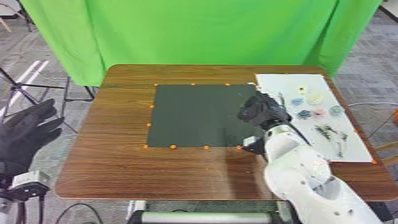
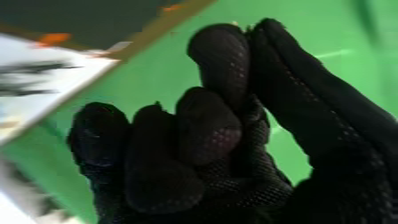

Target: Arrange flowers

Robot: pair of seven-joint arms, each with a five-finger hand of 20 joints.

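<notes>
- A green curtain (image 1: 213, 37) hangs behind the table's far edge.
- The brown wooden table (image 1: 133, 172) carries everything laid out for the flowers.
- A dark, square-looking mat (image 1: 195, 115) lies flat around the table's middle, nearer the far edge than the near one.
- A white sheet (image 1: 354, 150) lies along the table's right edge, running down from near the far right corner.
- The left hand (image 1: 25, 127) is off the table, outside its left edge, its fingers loosely straight and open, with nothing in them.
- The right hand (image 1: 263, 110) is over the mat's right edge, next to the sheet. In the right wrist view its fingers are bent well inward, the hand mostly closed, and no held thing can be made out.
- Green sprigs (image 1: 325, 131) lie on the sheet, towards its near end.
- The flower heads sit close together on the sheet's farther half: a pale yellow flower (image 1: 314, 98), a light blue flower (image 1: 297, 101), a darker blue flower (image 1: 305, 114), a pink flower (image 1: 319, 112) and a grey-blue flower (image 1: 337, 110), the last nearest the table's right edge.
- Small orange markers (image 1: 173, 146) dot the mat's edges.
</notes>
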